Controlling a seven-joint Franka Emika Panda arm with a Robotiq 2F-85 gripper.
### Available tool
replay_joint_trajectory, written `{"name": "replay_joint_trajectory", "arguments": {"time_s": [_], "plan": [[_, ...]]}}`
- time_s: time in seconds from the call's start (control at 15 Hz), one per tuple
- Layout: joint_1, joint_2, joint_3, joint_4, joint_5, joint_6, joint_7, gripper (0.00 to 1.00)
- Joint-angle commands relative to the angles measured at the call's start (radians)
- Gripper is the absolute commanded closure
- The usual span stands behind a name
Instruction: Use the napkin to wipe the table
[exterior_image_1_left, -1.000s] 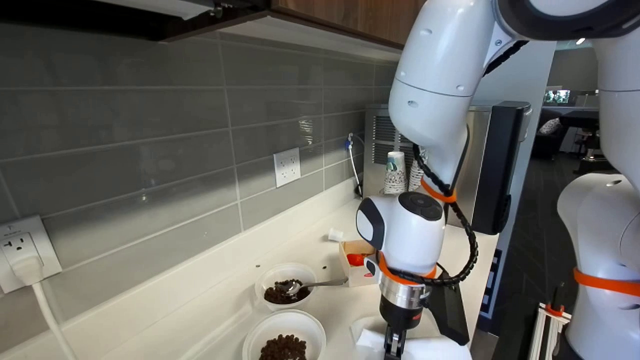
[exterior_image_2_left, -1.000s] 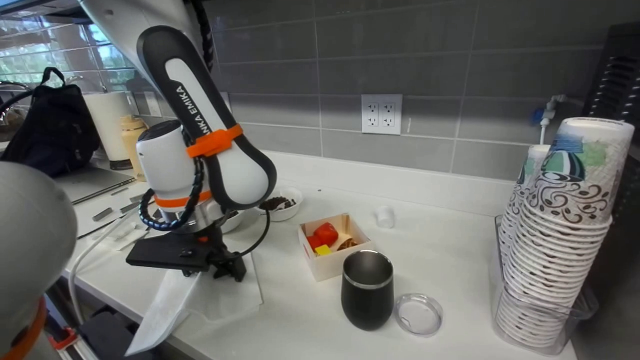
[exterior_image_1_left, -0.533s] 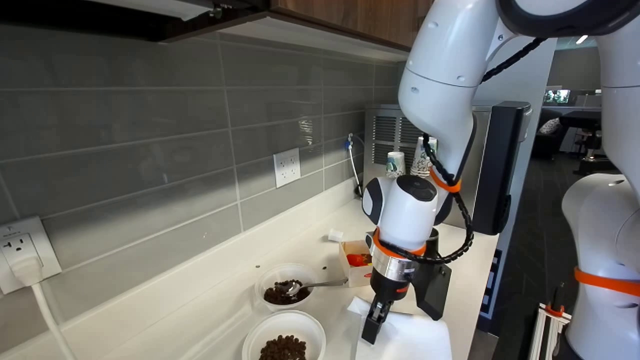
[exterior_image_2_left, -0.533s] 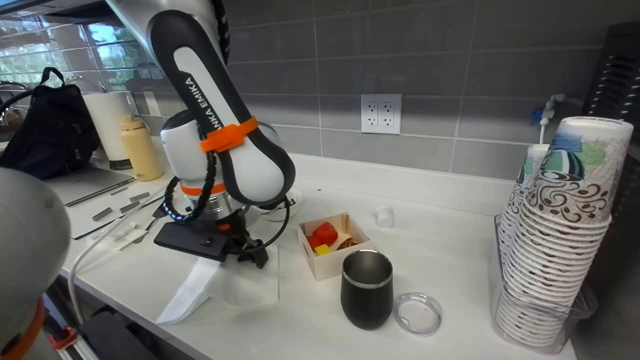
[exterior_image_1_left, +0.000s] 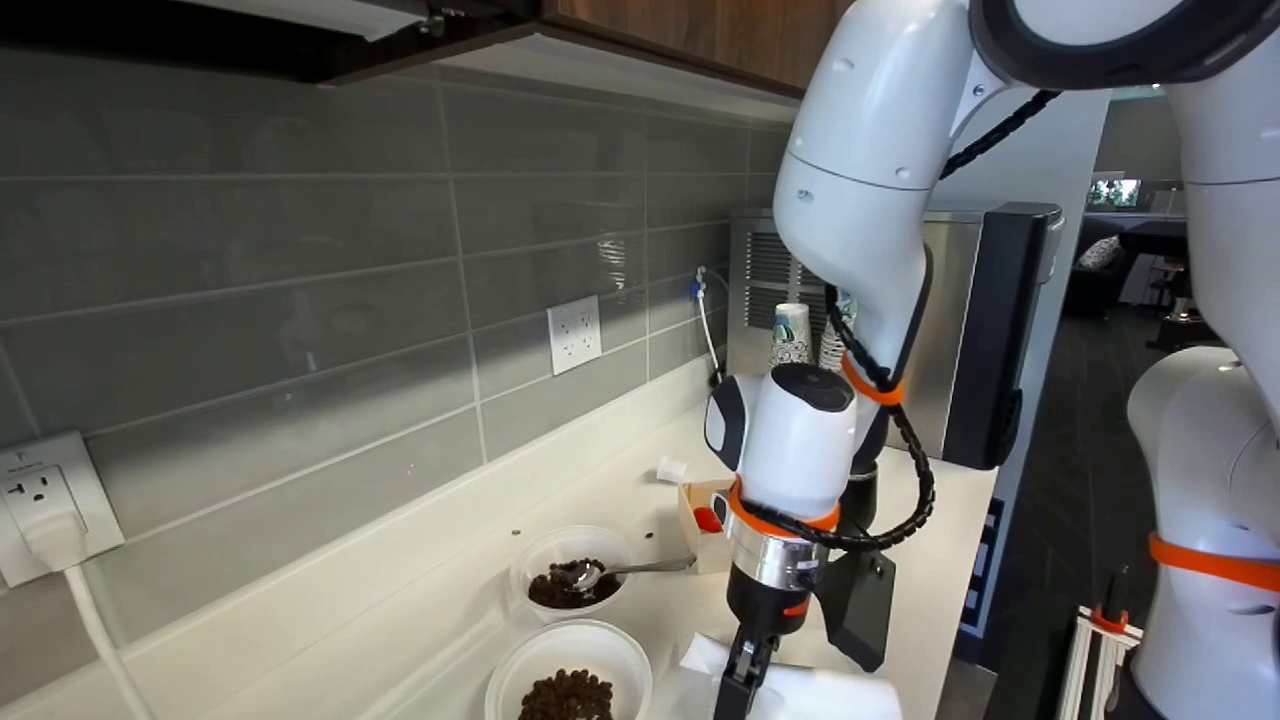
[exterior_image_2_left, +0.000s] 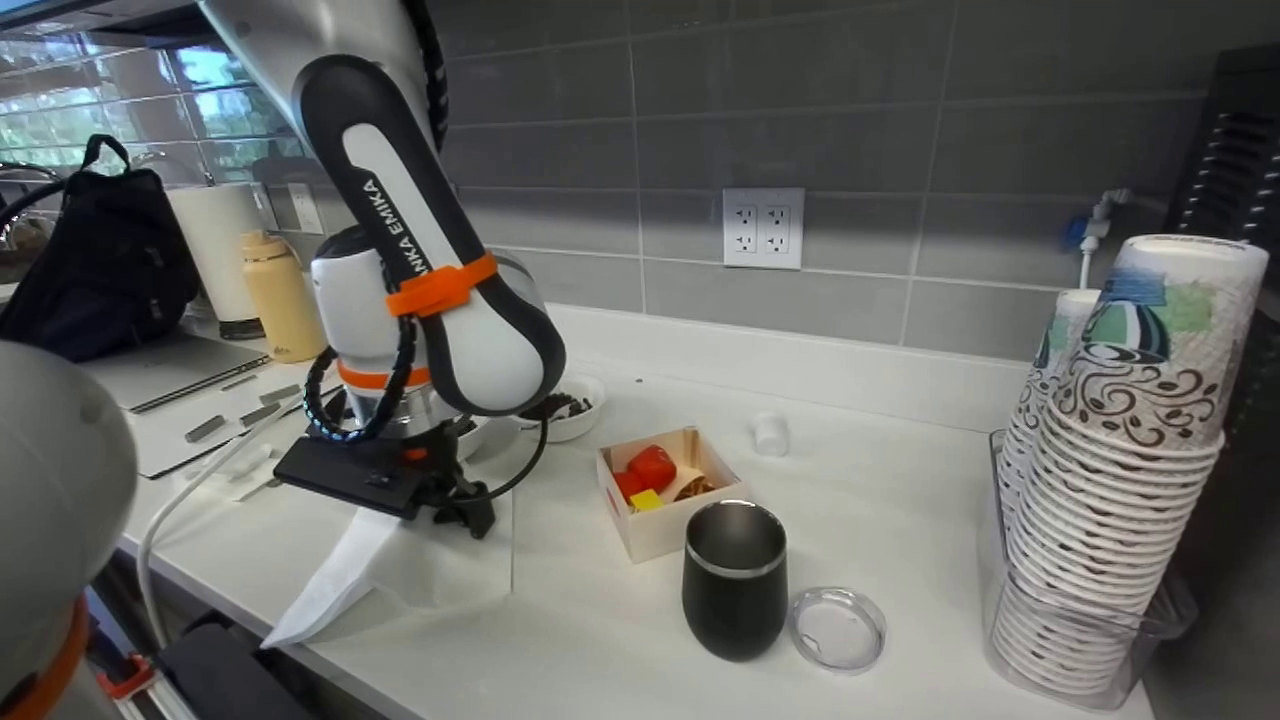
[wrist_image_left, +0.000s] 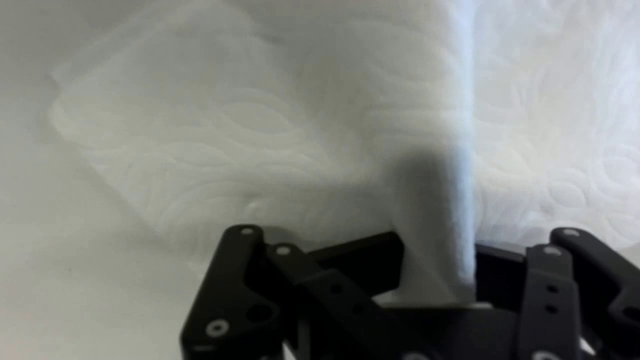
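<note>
My gripper (wrist_image_left: 437, 267) is shut on the white napkin (wrist_image_left: 260, 120), whose gathered fold rises between the dark fingers (wrist_image_left: 365, 260) in the wrist view. In an exterior view the napkin (exterior_image_2_left: 450, 570) spreads across the off-white table (exterior_image_2_left: 620, 650) under the gripper (exterior_image_2_left: 468, 515), and a creased tail of it reaches the front edge. From an exterior view the napkin (exterior_image_1_left: 825, 695) shows right beside the gripper (exterior_image_1_left: 738, 690), with its lower part cut off by the frame. The fingertips point down, low over the table; whether they touch it cannot be told.
Two bowls of dark balls (exterior_image_1_left: 572, 580) (exterior_image_1_left: 570, 695) stand by the wall side, a spoon in the farther. Near the napkin are a wooden box (exterior_image_2_left: 655, 530), a black tumbler (exterior_image_2_left: 735, 580) and a clear lid (exterior_image_2_left: 838, 628). Stacked paper cups (exterior_image_2_left: 1100, 500) stand at the far end.
The gripper has carried the napkin toward the wooden box, then partly back away from it. The napkin's tail has swung along with it; the other objects have stayed put.
</note>
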Motion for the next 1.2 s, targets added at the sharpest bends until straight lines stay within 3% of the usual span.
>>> {"name": "replay_joint_trajectory", "arguments": {"time_s": [0.0,0.33,0.53,0.8,1.13], "plan": [[0.003,0.009,-0.069,-0.032,-0.075,0.024,0.014,1.0],[-0.046,-0.017,-0.225,-0.066,-0.147,0.008,0.005,1.0],[-0.093,-0.002,-0.271,-0.045,-0.123,0.014,-0.009,1.0],[-0.153,0.024,-0.219,-0.01,-0.053,0.021,-0.029,1.0],[-0.167,0.054,-0.068,0.038,0.081,0.023,-0.052,1.0]]}}
